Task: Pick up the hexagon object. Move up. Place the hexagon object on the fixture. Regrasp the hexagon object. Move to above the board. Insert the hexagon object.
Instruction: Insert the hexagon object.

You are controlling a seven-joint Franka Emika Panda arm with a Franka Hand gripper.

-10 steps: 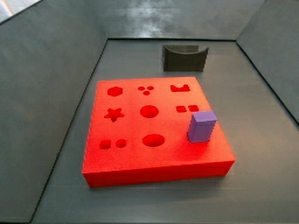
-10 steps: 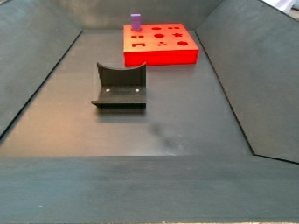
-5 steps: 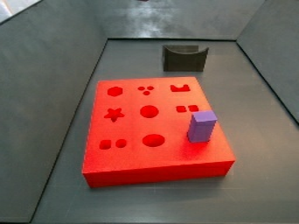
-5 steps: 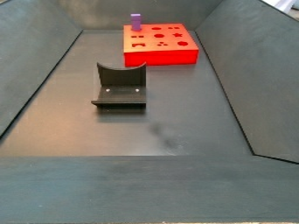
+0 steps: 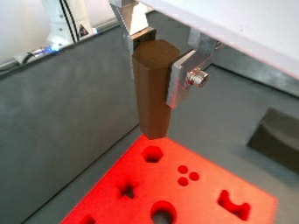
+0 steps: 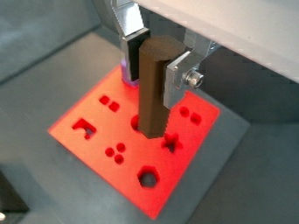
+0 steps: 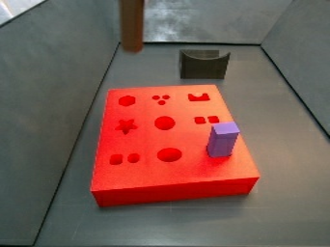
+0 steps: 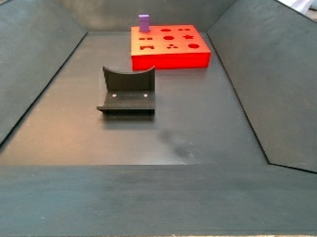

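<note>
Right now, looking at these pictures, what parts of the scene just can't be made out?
- The tool: in both wrist views its body is cut off by the frame edge; only the silver fingers clamping the brown peg show.
- In a side view only the peg's lower end shows; the tool is out of frame.
- The purple block is mostly hidden behind a gripper finger in a wrist view.
- The red board's cut-outs are too small to tell apart in a side view.
- The dark fixture is cut off by the edge.
</note>
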